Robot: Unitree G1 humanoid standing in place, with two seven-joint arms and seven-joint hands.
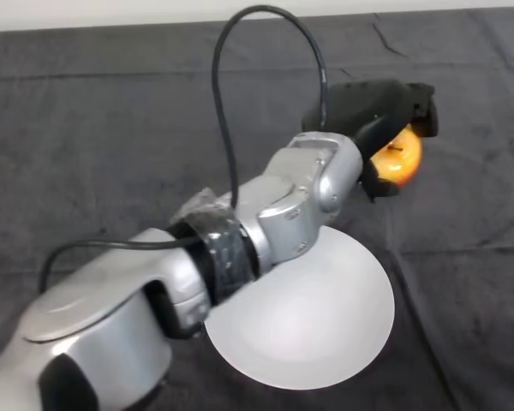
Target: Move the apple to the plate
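An orange-red apple (pixel 399 157) is at the right of the head view, beyond the plate. My left hand (pixel 379 104) reaches over it from the left, with its black fingers curled round the apple's top and far side and the thumb against its near left side. Most of the apple's left half is hidden by the hand. A white round plate (pixel 325 317) lies on the dark cloth just below and left of the apple, with my silver-grey forearm crossing over its upper left edge.
The dark cloth (pixel 94 145) covers the whole table, with a few creases. A pale strip of wall or floor (pixel 86 10) runs along the far edge.
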